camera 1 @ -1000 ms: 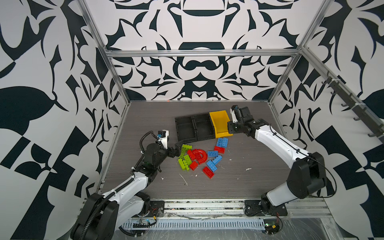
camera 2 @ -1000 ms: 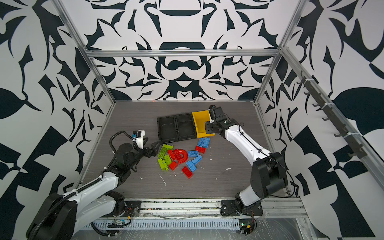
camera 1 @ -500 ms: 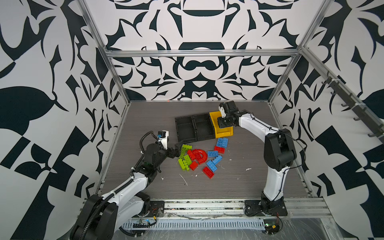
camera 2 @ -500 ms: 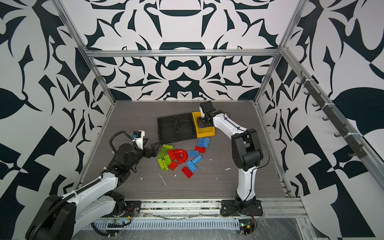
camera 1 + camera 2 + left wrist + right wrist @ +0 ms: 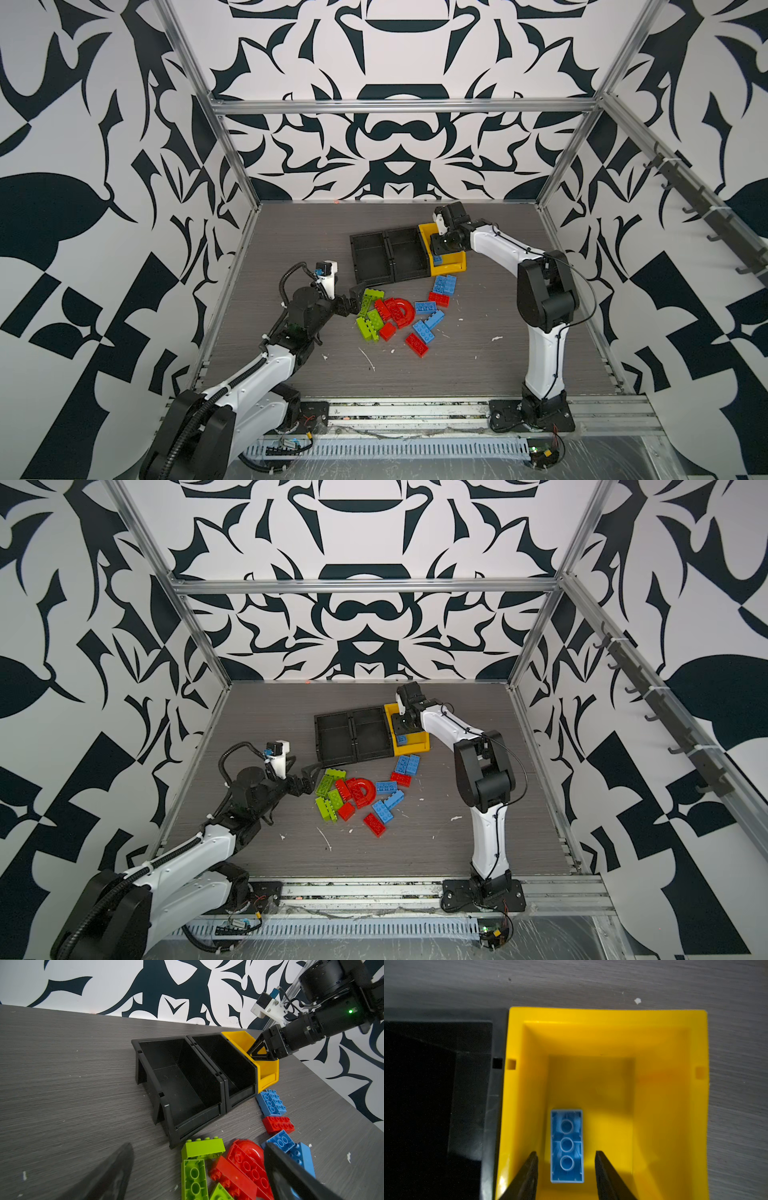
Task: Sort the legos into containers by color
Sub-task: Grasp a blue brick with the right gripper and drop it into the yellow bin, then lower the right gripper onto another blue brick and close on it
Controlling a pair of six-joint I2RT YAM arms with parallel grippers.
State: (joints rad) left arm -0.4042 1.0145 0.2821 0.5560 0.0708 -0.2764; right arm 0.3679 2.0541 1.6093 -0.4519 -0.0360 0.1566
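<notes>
While the right gripper (image 5: 565, 1152) hangs parted over a blue brick (image 5: 566, 1145), underside up in the yellow bin (image 5: 608, 1018), the left gripper (image 5: 353, 299) gapes wide, seemingly just beside a green brick (image 5: 371, 300).

My left arm (image 5: 270, 365) stretches low toward 11 o'clock, the left gripper (image 5: 355, 300) wide apart. My right arm (image 5: 498, 245) reaches to 1 o'clock, the right gripper (image 5: 565, 1155) pointing down, jaws parted.

We see both top views bright and evenly lit, with soft shadows. In the right wrist view the blue brick (image 5: 566, 1146) looks slightly blurred and the black bin (image 5: 425, 1105) is nearly lost in darkness. Close to the left wrist lens, the fingers (image 5: 108, 1176) are out of focus.
</notes>
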